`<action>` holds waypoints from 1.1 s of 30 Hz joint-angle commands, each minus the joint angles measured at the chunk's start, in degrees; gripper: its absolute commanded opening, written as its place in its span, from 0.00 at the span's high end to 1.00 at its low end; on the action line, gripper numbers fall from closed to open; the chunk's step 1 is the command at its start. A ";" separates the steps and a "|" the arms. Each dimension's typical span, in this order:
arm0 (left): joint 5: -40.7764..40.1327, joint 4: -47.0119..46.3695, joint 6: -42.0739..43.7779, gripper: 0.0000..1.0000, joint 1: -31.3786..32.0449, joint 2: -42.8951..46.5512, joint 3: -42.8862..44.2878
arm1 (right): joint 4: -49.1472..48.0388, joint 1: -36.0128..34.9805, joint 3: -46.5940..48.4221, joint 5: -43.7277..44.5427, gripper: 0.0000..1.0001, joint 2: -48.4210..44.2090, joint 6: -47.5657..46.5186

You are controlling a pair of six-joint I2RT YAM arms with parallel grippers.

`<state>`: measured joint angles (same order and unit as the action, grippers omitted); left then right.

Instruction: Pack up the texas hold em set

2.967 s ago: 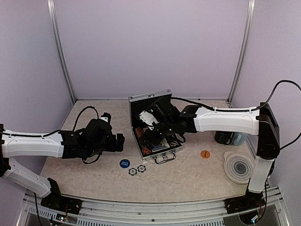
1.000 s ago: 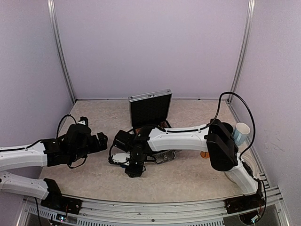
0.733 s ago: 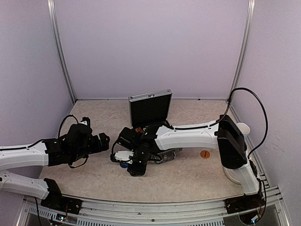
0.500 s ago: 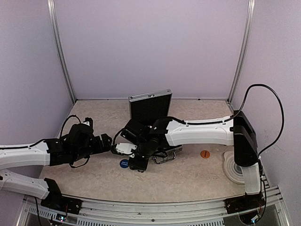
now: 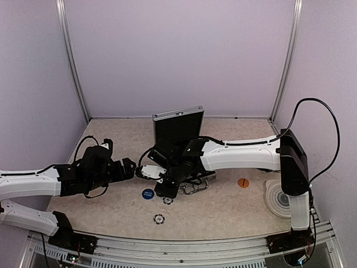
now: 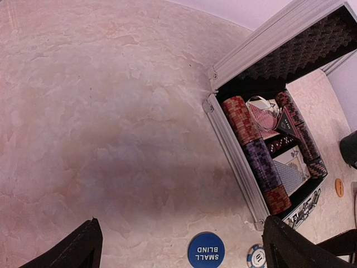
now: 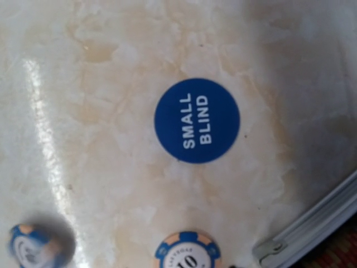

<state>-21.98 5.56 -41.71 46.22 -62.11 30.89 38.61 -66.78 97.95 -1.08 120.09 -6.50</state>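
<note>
since a second ago the right arm has pulled back from the near-left part of the counter [image 5: 234,209] toward the front of the case [image 5: 178,125], uncovering the blue button [image 7: 197,120], which reads "small blind" in white. one poker chip [image 5: 159,219] now lies closer to the near edge than it did, and shows only as a blur in the right wrist view. a second chip [image 7: 187,252], marked "10", sits just beside the case's near-left corner.

the case stands open at mid-counter, lid upright, with chip rows [image 6: 241,118], a red deck [image 6: 263,118], a blue deck [image 6: 291,174] and a black triangle [image 6: 288,125] inside.

the left pincer [image 6: 178,234] is spread wide with nothing in it, left of the case. the right pincer [image 5: 167,191] hangs over the button and the "10" chip; i cannot tell how wide it stands or whether it holds anything.

an orange button [image 5: 243,182], its writing unreadable, and a ringed coaster [image 5: 283,198] lie toward the right edge.
</note>
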 commanded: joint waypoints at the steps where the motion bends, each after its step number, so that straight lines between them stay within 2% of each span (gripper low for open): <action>1: 0.84 -1.66 1.11 0.01 -0.07 -0.06 -0.11 | -0.71 0.25 -0.48 -0.21 0.62 -1.20 0.57; 4: -0.41 -0.91 0.69 0.01 -0.07 0.26 -0.25 | 0.32 0.25 -0.31 -3.09 0.55 -0.69 0.33; 6: -2.07 0.15 -0.17 0.01 -0.07 1.22 -0.51 | 1.00 -0.02 -0.60 -6.12 0.46 -0.06 -0.59; 10: -4.55 1.64 -1.55 0.01 -0.61 4.68 -1.39 | 2.02 -3.20 -2.12 -6.63 0.25 1.16 -4.23; 13: -4.90 2.44 -1.98 0.01 -1.39 6.20 -1.66 | 2.61 -5.12 -2.25 -5.70 0.16 2.69 -5.65; 27: -3.65 2.99 -3.33 0.01 -3.15 5.49 -2.17 | 8.19 -5.82 3.67 -4.74 0.13 10.82 -5.92; 29: -3.50 2.67 -3.36 0.01 -3.23 5.42 -2.35 | 8.52 -5.82 4.09 -5.07 0.15 11.50 -6.19; 33: -3.07 2.70 -3.55 0.01 -3.25 5.24 -2.41 | 10.54 -5.89 5.46 -5.28 0.28 12.62 -5.98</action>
<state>-25.52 8.56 -44.80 43.42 -56.84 29.23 45.67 -72.53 102.26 -5.69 129.91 -12.62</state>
